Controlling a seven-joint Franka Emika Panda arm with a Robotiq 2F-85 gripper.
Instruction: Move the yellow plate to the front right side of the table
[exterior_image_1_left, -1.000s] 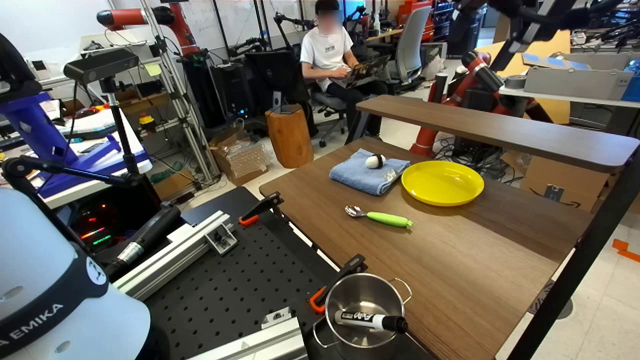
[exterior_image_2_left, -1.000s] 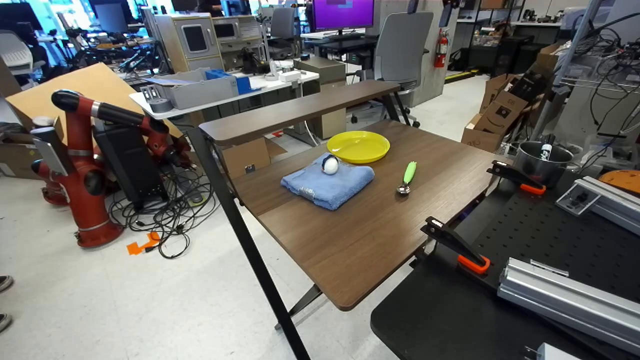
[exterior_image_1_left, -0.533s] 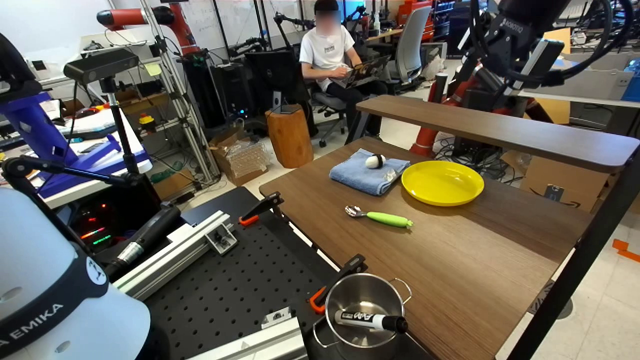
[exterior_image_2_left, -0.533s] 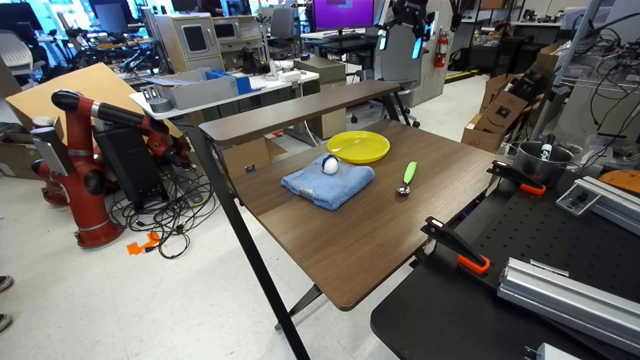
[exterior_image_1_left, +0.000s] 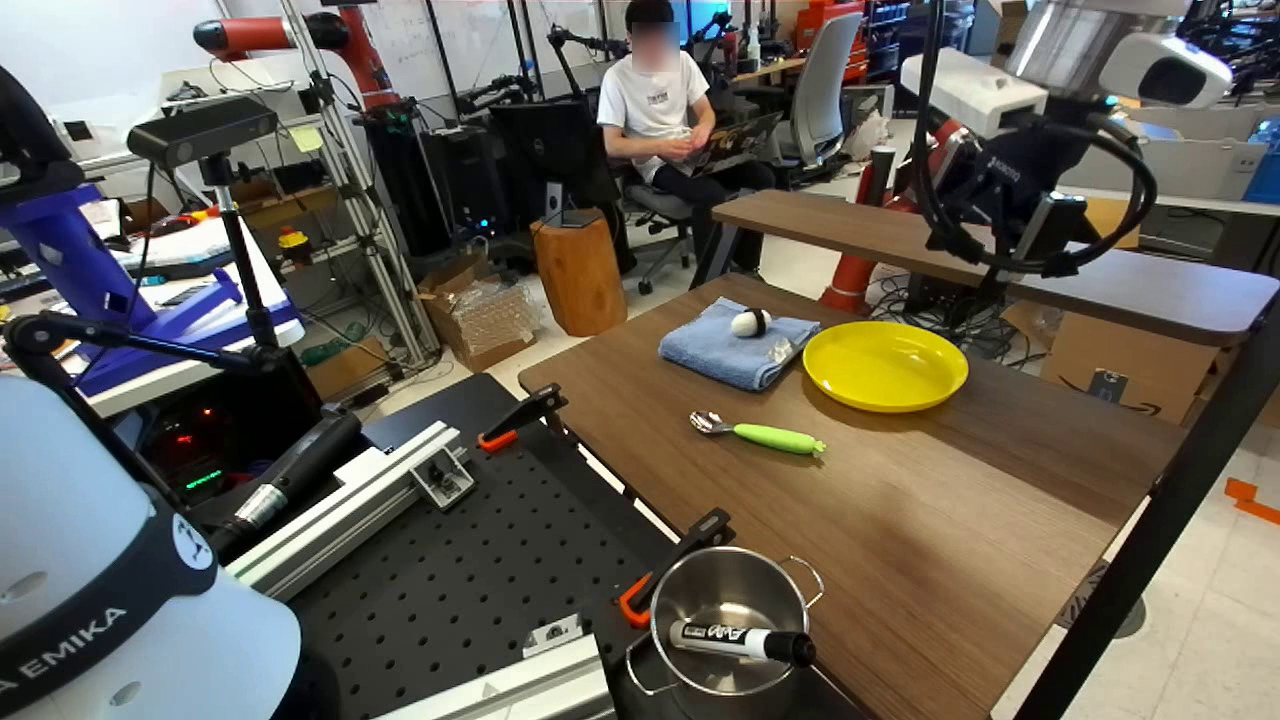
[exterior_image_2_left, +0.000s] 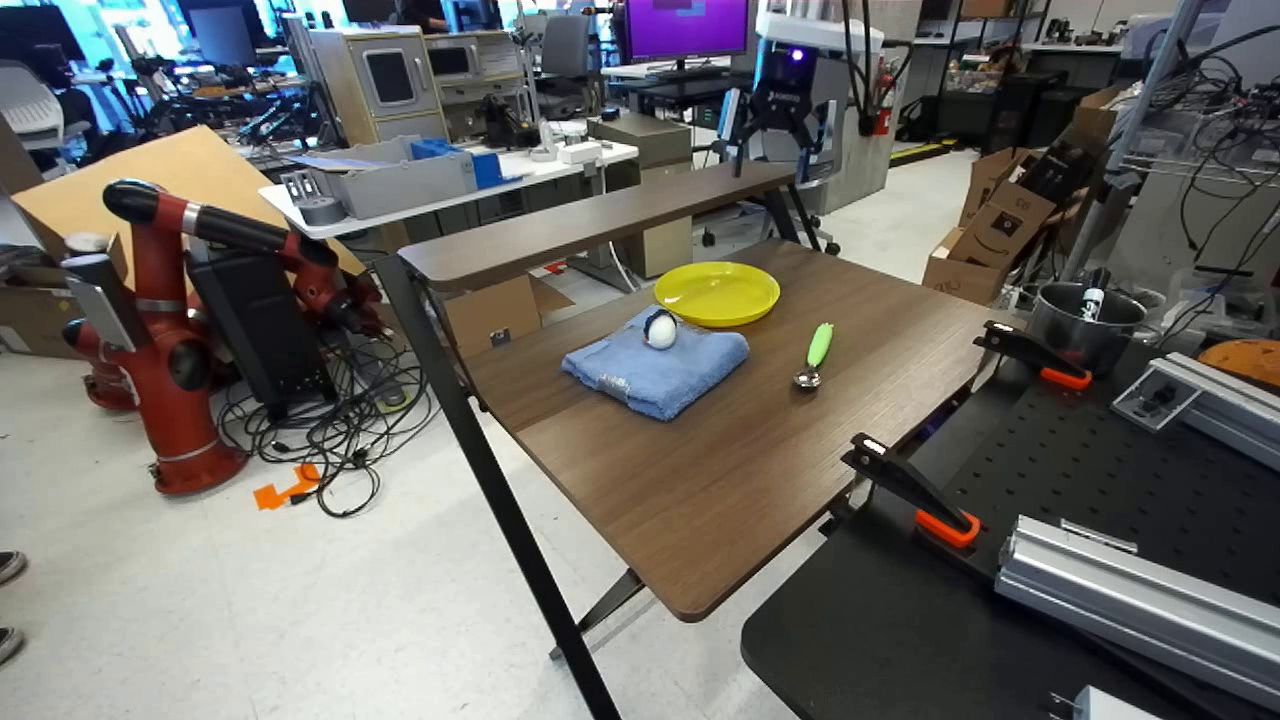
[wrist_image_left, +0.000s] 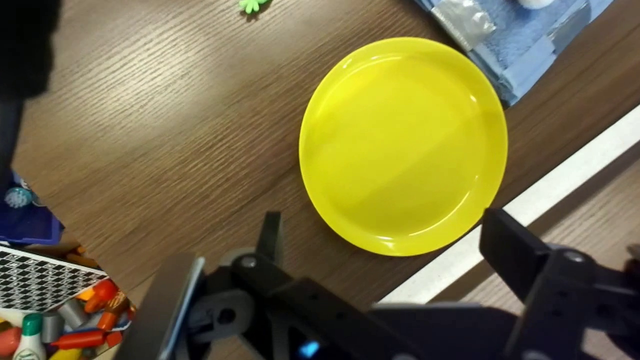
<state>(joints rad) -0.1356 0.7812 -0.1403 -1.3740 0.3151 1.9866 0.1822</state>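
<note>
Tool gapes; wrist view adds probable toys.

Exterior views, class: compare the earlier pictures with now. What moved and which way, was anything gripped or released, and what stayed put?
The pincer has come down toward the table, its jaws open; nothing was gripped or released. The yellow plate, blue cloth, spoon and pot stayed put.

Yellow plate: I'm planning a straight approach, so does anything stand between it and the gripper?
Nothing visible stands between the gripper and the plate in the wrist view. The raised shelf is behind the plate in both exterior views; how closely the gripper would pass it, I cannot tell.
</note>
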